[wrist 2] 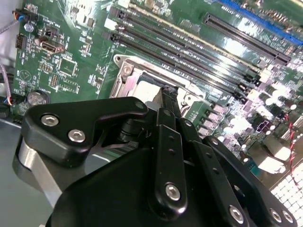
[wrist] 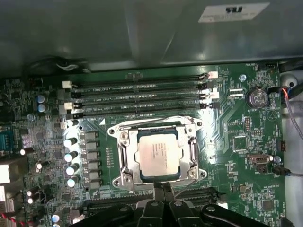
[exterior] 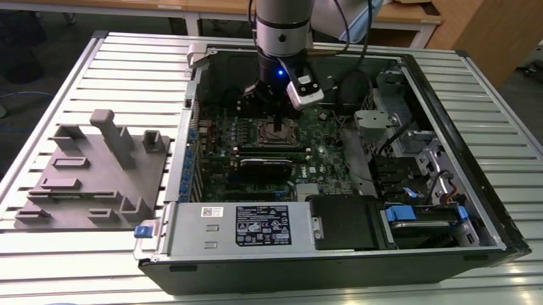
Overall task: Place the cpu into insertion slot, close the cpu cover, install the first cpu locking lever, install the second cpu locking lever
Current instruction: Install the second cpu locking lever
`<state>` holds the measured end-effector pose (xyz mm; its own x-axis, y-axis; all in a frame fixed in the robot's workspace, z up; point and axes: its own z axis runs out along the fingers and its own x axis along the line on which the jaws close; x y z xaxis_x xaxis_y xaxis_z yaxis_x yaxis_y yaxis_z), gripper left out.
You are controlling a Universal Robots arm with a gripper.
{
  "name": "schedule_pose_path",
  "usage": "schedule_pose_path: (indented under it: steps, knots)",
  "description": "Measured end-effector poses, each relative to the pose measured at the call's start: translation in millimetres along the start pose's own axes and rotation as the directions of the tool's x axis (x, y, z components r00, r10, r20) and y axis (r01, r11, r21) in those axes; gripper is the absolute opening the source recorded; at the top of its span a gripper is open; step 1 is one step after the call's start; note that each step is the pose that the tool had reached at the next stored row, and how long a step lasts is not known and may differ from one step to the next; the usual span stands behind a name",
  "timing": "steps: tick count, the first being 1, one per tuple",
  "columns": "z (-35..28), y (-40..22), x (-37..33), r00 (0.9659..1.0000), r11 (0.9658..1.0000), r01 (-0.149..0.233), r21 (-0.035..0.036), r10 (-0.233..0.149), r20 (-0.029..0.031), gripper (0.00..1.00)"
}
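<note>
My gripper (wrist: 163, 187) hangs low over the green board (wrist: 236, 137), fingertips pressed together on nothing, right at the near edge of the socket (wrist: 124, 142). Just beyond them the chip (wrist: 158, 154) sits flat in it, framed by the metal cover (wrist: 191, 151). Farther off run the long memory slots (wrist: 142, 97).

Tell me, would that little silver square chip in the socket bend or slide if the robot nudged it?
The cpu looks like a flat metal-topped plate, so probably stiff, not floppy. It lies low in the insertion slot, with the frame around its edges, so a sideways nudge likely wouldn't shift it. Its smooth top looks slippery.
</note>
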<state>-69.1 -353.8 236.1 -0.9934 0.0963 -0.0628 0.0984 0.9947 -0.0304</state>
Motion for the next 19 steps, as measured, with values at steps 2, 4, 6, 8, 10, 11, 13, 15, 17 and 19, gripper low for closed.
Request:
schedule_pose_path:
  steps: [2,4,6,8,10,11,13,15,17,19]
  knots:
    - [0.1,-2.0,-0.2,1.0000,1.0000,0.000,-0.0004,0.000,-0.0001,0.10]
    - [0.1,-3.9,-0.4,1.0000,1.0000,0.000,-0.0004,0.000,-0.0001,0.10]
    - [0.2,-5.9,-0.5,1.0000,1.0000,0.000,-0.0004,0.000,-0.0001,0.10]
    - [0.3,-7.4,-0.7,1.0000,1.0000,0.000,-0.0005,0.000,-0.0001,0.10]
    - [0.3,-8.3,-0.7,1.0000,1.0000,0.000,-0.0004,0.000,-0.0001,0.10]
    - [0.3,-8.4,-0.7,1.0000,1.0000,0.000,-0.0005,0.000,-0.0001,0.10]
    - [0.3,-8.9,-0.8,1.0000,1.0000,0.000,-0.0003,0.000,-0.0001,0.10]
    - [0.4,-9.2,-0.6,1.0000,1.0000,0.000,-0.0004,0.000,-0.0001,0.10]
    - [0.4,-9.6,-0.3,1.0000,1.0000,0.000,-0.0004,0.000,-0.0001,0.10]
    - [0.4,-9.9,0.2,1.0000,1.0000,0.000,-0.0004,0.000,-0.0001,0.10]
